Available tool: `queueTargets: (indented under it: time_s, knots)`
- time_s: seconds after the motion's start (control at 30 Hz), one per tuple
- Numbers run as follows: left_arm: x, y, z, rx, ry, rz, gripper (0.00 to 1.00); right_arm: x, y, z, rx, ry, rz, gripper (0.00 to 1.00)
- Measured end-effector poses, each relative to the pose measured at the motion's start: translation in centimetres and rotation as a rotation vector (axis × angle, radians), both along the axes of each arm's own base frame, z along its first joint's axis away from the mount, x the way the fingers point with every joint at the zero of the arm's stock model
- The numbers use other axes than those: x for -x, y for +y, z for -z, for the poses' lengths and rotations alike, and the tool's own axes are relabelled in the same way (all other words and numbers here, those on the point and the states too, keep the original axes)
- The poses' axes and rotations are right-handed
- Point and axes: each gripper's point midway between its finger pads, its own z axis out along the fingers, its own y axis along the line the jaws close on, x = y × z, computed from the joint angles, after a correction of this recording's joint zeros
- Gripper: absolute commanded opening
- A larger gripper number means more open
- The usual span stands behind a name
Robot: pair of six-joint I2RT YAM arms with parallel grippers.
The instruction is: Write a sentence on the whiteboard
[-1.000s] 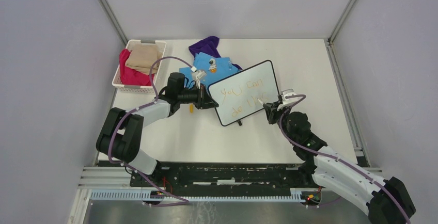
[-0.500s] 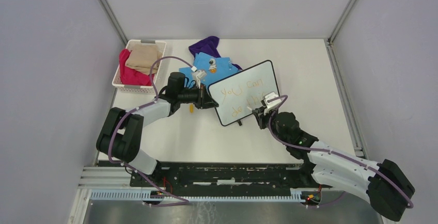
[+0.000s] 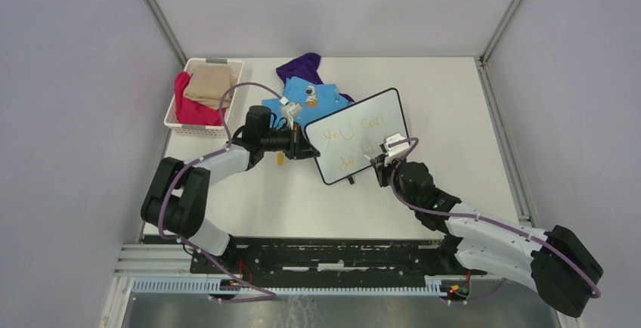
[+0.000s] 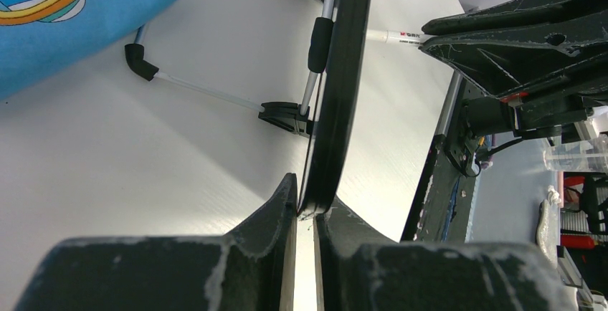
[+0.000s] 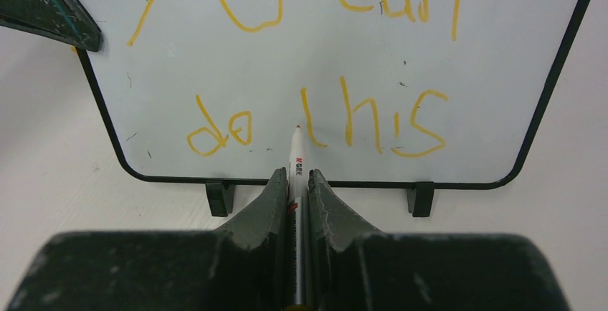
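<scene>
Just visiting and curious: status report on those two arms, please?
Left jaws clamp edge of small black-framed whiteboard. Right jaws shut on white marker pen, tip by last word of orange handwritten sentence. Nothing between pen and board.

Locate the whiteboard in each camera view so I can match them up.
Top external: the whiteboard sits mid-table, between the two arms.
Left wrist: the whiteboard is edge-on, its black frame rising from between the fingers.
Right wrist: the whiteboard is face-on, filling the upper half above the marker.
Shared landmark: the left gripper clamping the board's side edge; the right wrist view shows it top left.
</scene>
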Motion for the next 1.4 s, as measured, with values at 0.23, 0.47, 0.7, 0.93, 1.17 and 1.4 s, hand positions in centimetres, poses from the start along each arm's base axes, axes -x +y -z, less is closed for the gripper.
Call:
queueTargets:
  time_s: [0.23,0.47,0.7,0.93,1.17,1.4]
  knots:
    - [0.0,0.0,0.0,0.0,0.0,0.0,0.02,-0.3,-0.1,0.2,0.005,-0.001,0.017,0.0]
    - [0.0,0.0,0.0,0.0,0.0,0.0,0.02,-0.5,0.0,0.5,0.008,0.0,0.021,0.0]
    - [0.0,0.0,0.0,0.0,0.0,0.0,0.02,-0.6,-0.1,0.5,0.009,-0.002,0.029,0.0]
    - [-0.1,0.0,0.0,-0.002,-0.001,-0.002,0.02,-1.0,-0.6,0.4,0.005,-0.004,0.061,0.0]
    - [-0.1,0.0,0.0,-0.002,-0.001,-0.004,0.02,-1.3,-1.6,0.2,0.006,-0.009,0.104,0.0]
    - [-0.1,0.0,0.0,-0.003,0.001,-0.004,0.02,-1.2,-2.1,-2.2,-0.048,-0.062,0.12,0.0]
